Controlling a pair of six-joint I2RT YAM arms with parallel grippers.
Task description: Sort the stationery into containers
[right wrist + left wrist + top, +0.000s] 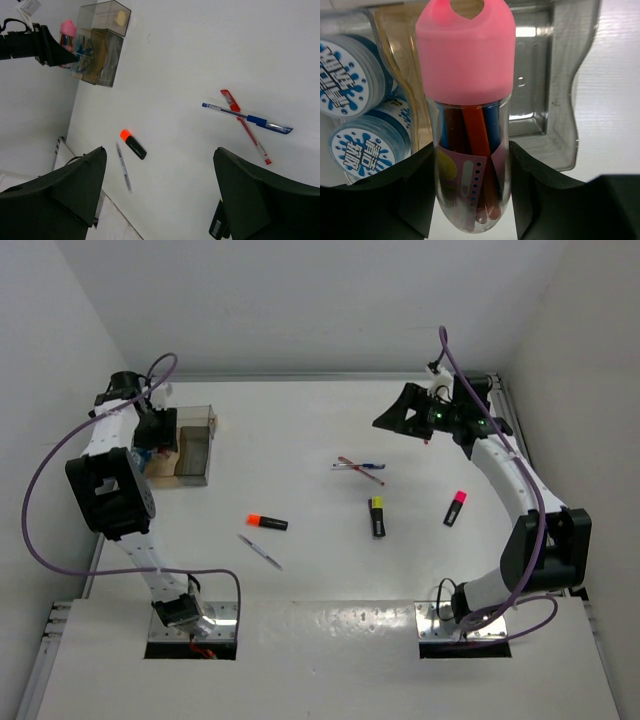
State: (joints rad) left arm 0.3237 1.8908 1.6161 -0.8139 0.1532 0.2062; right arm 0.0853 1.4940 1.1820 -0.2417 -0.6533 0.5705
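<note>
My left gripper (472,200) is shut on the pink bottle (465,55), a clear tube of pens with a pink cap. It holds the bottle at the left end of the organiser box (193,445), beside two blue-speckled jars (347,75). My right gripper (160,195) is open and empty, raised over the far right of the table (398,415). On the table lie an orange highlighter (266,522), a silver pen (260,551), a yellow highlighter (378,516), a pink highlighter (456,508), and a blue pen (247,118) crossed with a red pen (255,142).
The organiser box's smoky walls (560,100) stand close below the bottle. White walls enclose the table at the back and on both sides. The arm bases sit on plates at the near edge (195,620).
</note>
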